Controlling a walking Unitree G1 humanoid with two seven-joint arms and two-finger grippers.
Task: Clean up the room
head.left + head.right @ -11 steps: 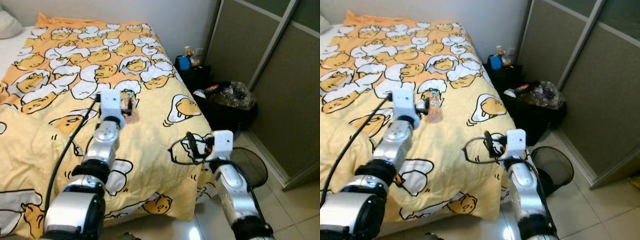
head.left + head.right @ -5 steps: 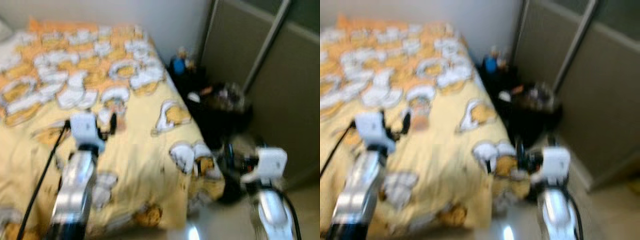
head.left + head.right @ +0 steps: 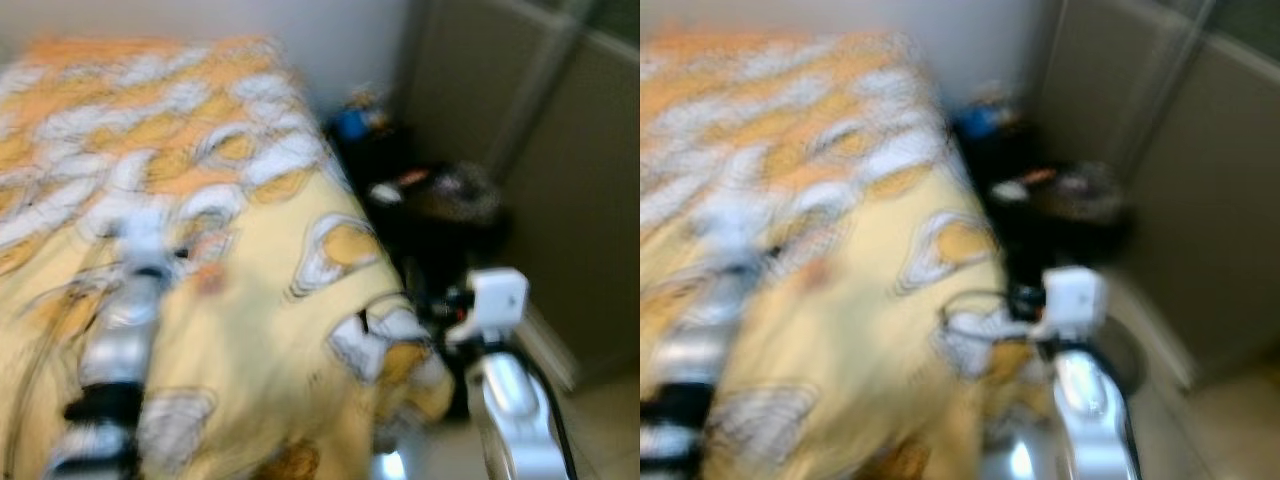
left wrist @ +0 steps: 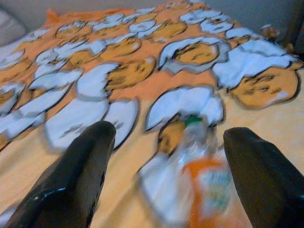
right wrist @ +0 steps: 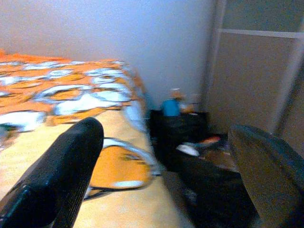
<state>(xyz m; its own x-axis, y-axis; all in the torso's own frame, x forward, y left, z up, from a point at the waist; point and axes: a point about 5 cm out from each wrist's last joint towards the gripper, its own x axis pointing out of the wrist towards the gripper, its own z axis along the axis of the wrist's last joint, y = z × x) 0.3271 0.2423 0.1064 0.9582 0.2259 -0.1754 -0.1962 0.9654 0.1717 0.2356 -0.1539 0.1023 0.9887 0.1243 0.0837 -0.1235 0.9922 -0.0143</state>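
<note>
Bed (image 3: 260,330) with egg-cartoon yellow quilt, filling the left and centre of the blurred head views. Plastic bottle (image 4: 202,183), clear with orange label and green cap, lying on its side on the quilt at centre left of the head frame. Left gripper (image 4: 168,166): jaws spread wide and empty, one finger either side of the bottle, which lies just ahead between them; long axis roughly along the reach, cap pointing away. Left arm judged far nearer; a short advance and closure is likely all the pick-up needs. Right gripper (image 5: 168,175): jaws wide, empty, by the bed's right edge facing dark bins (image 3: 440,215) at the wall.
</note>
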